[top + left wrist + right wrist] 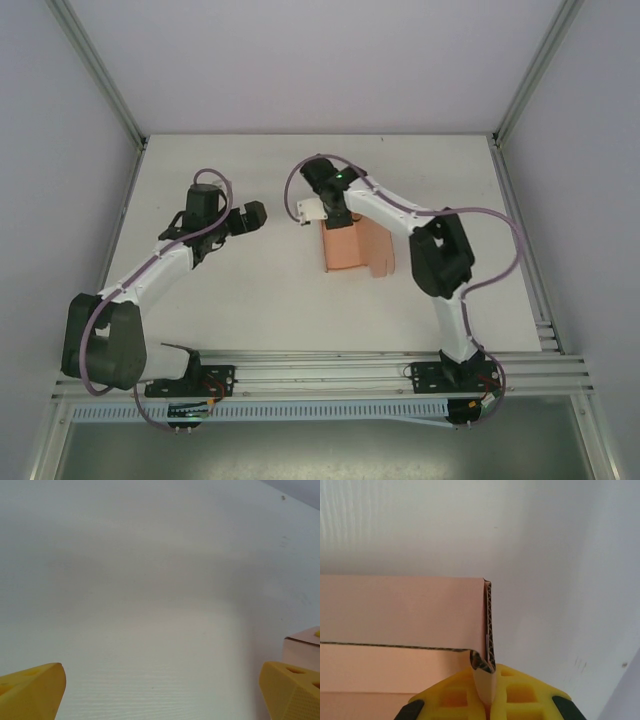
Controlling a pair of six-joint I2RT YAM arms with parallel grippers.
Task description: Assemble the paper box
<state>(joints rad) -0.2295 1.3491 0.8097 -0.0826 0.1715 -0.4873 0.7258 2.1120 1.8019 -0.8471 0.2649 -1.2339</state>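
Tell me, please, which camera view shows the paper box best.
The top external view: nearly the whole paper box shows on the table. The right wrist view shows one corrugated edge pinched in the right gripper; the left wrist view catches a corner.

Salmon-pink corrugated paper box (345,248), partly folded, at centre of table (250,290)

The paper box (352,247) is salmon-pink, and its cut edge (489,625) shows a dark brown wavy corrugation. The table (250,290) is white with a faint, fine wood grain. The left gripper (161,690) and the right gripper (491,675) are bright yellow, and one left pad (300,700) is finely dotted. The left arm (150,275) and the right arm (400,215) are black and white with purple cables (500,250). A green light (341,178) glows on the right arm. The walls (320,60) are pale grey.
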